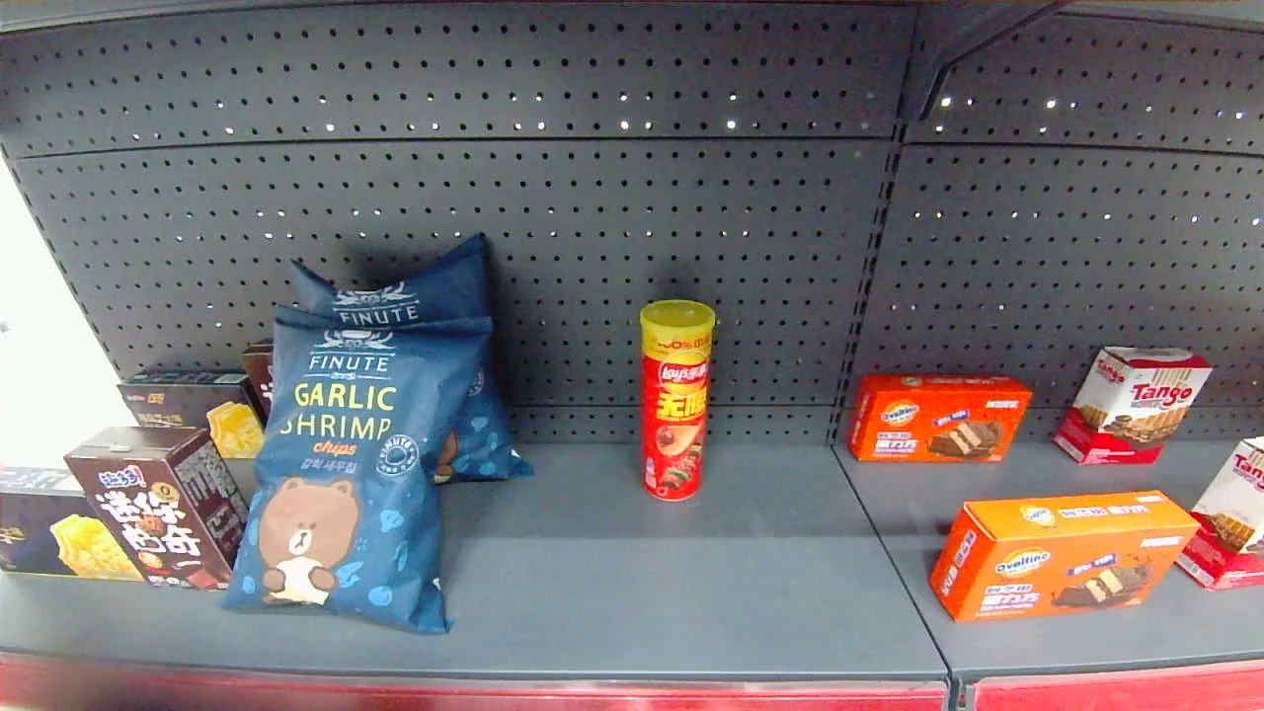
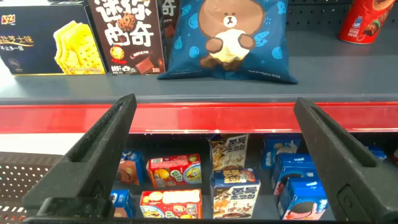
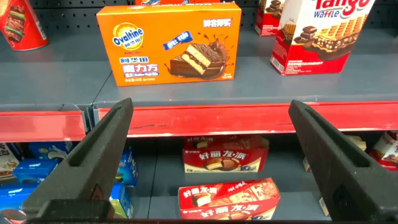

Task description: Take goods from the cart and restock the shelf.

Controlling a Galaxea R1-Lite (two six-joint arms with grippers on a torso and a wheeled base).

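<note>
This is a shop aisle. A grey shelf (image 1: 671,583) with a perforated back panel (image 1: 592,217) and a red front strip (image 2: 205,117) carries packaged snacks (chip bags (image 1: 346,464), orange boxes (image 1: 1062,553)).

Matte black left tool (image 2: 214,101) and matte black right tool (image 3: 211,104) are shown.
Each is built of two long, wedge-shaped fingers (image 2: 99,155) with stepped edges.

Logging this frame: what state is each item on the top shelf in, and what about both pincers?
Chip can: upright, lid on.
Front chip bag: sealed, standing.
Front orange box: closed, standing on its long edge.
Dark cookie box: closed, upright.
Left pincer: open, empty.
Right pincer: open, empty.
</note>
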